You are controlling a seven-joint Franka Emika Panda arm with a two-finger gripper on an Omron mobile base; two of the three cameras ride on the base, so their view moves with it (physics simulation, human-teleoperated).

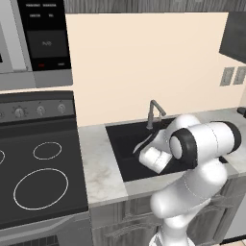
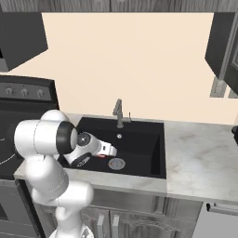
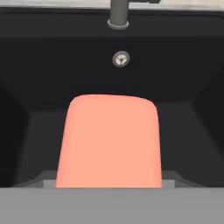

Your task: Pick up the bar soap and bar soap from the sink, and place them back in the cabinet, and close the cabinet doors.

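Hand view: one bar soap [image 3: 109, 140] sits right at the gripper, a large salmon block centred in the lower half, its long axis running away from the camera toward the back wall of the sink [image 3: 43, 65]. The grey fingertips show at both sides of its near end, but whether the jaws have hold of it or merely hover over it cannot be told from here.

Right base view: the gripper [image 2: 111, 151] is low inside the basin, left of centre; a reddish sliver shows at the hand's underside, just left of the round drain [image 2: 116, 163]. Consistent with the soap lying between or just under the fingers; contact not confirmed.

Left base view: the hand [image 1: 153, 158] reaches into the basin, and the arm hides the floor beneath it.

Farther back: faucet [image 2: 119, 113] at the rear rim, a small round fitting [image 3: 121, 58] on the back wall.

Judgement: the soap lies dead ahead along the approach axis, no sideways offset, so the coming move turns on closing across its short width, then lifting straight up clear of the basin rim. A second soap is not identified.

Dark cabinet door [image 2: 223, 42] upper right.
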